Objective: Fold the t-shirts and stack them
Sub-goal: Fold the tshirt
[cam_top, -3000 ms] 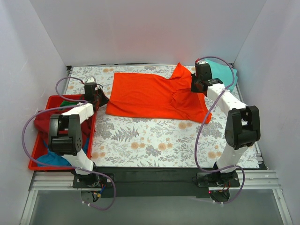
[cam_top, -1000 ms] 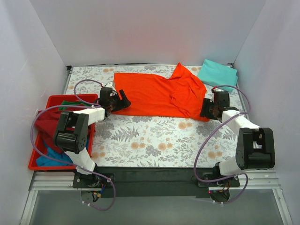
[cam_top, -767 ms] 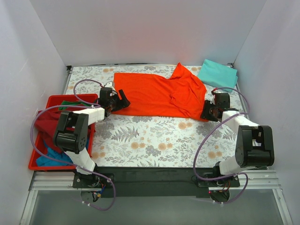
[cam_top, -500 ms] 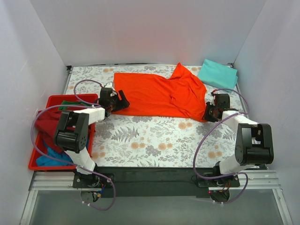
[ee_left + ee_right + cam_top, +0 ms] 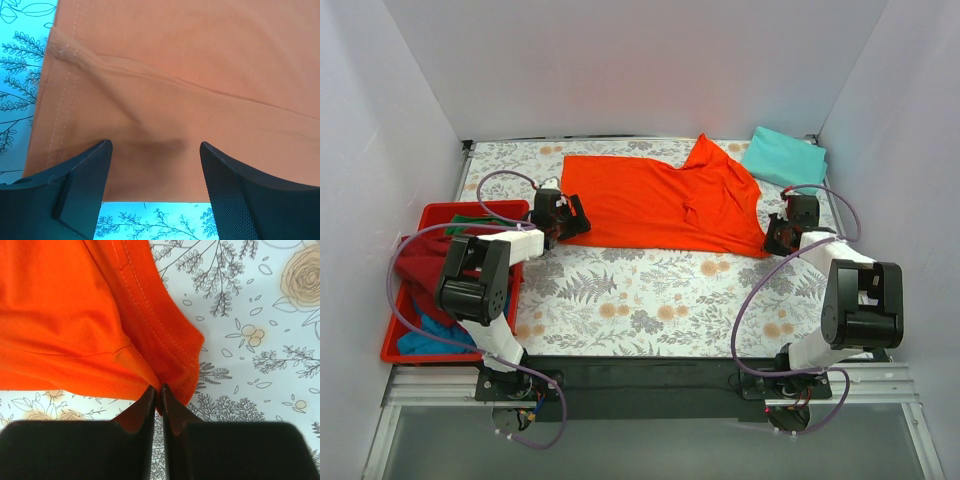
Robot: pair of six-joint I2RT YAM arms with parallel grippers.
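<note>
Fold step, grasp stage: orange-red t-shirt [image 5: 655,205] spread on worktop [image 5: 640,300]; R end effector [image 5: 159,392] clenched on its right edge, L end effector [image 5: 155,146] released, straddling left hem. Next, prob.: close L, lift both ends evenly

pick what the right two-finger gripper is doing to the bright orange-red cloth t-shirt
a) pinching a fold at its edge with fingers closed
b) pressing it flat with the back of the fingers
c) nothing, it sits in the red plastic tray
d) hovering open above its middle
a: in the right wrist view the right gripper has its fingers pressed together on a fold at the edge of the bright orange-red cloth t-shirt.
</note>
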